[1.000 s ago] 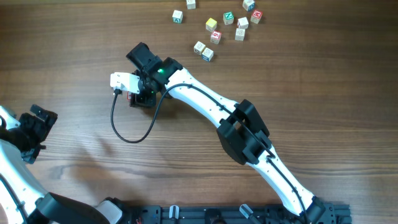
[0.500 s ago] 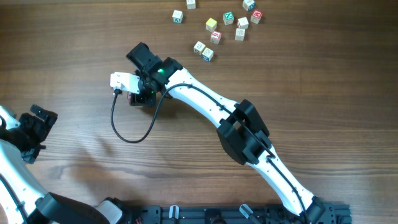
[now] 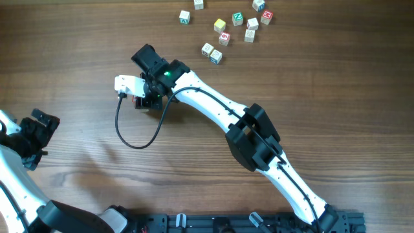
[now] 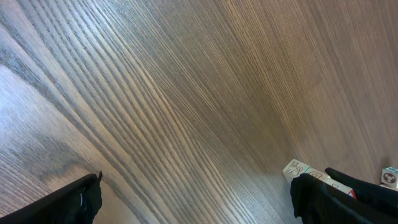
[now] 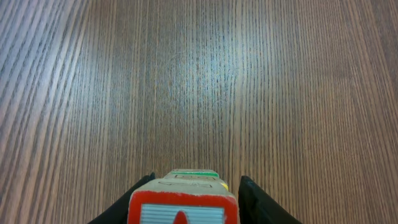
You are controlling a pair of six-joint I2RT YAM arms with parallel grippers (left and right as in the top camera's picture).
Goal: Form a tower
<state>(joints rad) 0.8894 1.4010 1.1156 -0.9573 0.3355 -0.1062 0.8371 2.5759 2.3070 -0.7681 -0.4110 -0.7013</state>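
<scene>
Short tower of wooden letter cubes (image 5: 182, 208) (red-framed white top, pale cube beneath) stands between the fingers of the right gripper (image 5: 196, 179) — clamped or not, I cannot tell. The left gripper (image 4: 196, 186) gapes wide over the bare brown wood-grain table (image 5: 186, 74) — open room ahead.

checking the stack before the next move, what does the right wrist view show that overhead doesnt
Only the right wrist view: the tower close up, a red-bordered cube on top, a green-edged one beneath, fingers on either side. Only overhead: the loose letter cubes farther up the table, the left gripper off to one side and a black cable; the tower is mostly hidden there. Both: the right gripper and the wooden table.
</scene>
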